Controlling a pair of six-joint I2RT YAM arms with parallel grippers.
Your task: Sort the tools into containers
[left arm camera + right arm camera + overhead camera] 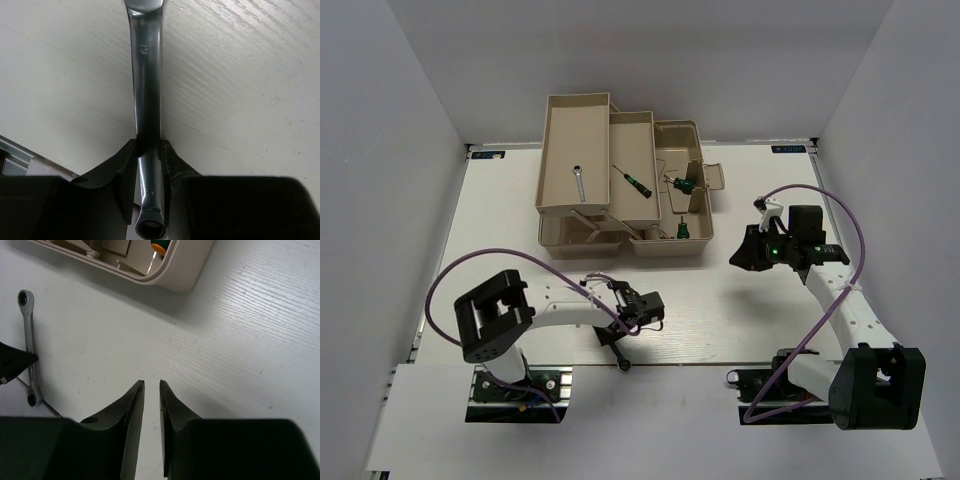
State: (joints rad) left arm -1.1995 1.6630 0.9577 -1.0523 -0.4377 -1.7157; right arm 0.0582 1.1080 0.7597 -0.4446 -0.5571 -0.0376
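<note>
My left gripper (633, 318) is shut on the long silver wrench (146, 90), gripping its shaft near the ring end (151, 227). The wrench lies low over the white table, near its front edge (618, 352). It also shows in the right wrist view (28, 347). My right gripper (744, 250) hovers right of the toolbox (695, 135); its jaws stand nearly together with nothing between them (151, 390). The short wrench (578, 183) lies in the left beige tray (552, 150). A thin screwdriver (635, 180) lies in the middle tray. Green-handled screwdrivers (685, 183) lie in the toolbox compartments.
The fold-out toolbox stands at the back centre, its near corner in the right wrist view (175, 280). White walls close in the table on the left, right and back. Purple cables loop over both arms (450, 285).
</note>
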